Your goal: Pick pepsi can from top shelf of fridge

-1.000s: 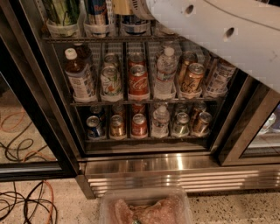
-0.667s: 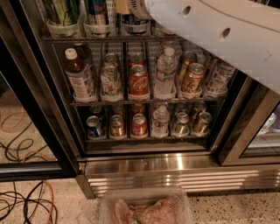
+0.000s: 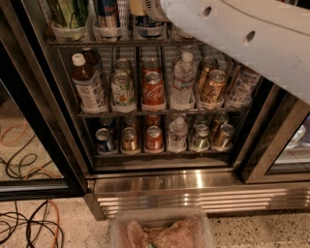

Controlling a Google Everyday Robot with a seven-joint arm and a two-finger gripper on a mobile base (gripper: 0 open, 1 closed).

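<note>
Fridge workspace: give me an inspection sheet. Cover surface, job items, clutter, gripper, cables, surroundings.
Surface: top shelf, a wire rack with translucent cup holders, at the view's top edge.
Job's things: pepsi can upright in its holder on the top shelf, its top hidden by the gripper; fridge stocked on three racks.
Clutter: slim blue-and-silver can beside the pepsi can; red cola can and water bottle on the rack below.
Gripper: gripper at the top edge, right over the pepsi can; white arm runs off right.
Cables: orange and black cables loose on the floor.
Surroundings: speckled floor; clear plastic container at the bottom edge.
</note>
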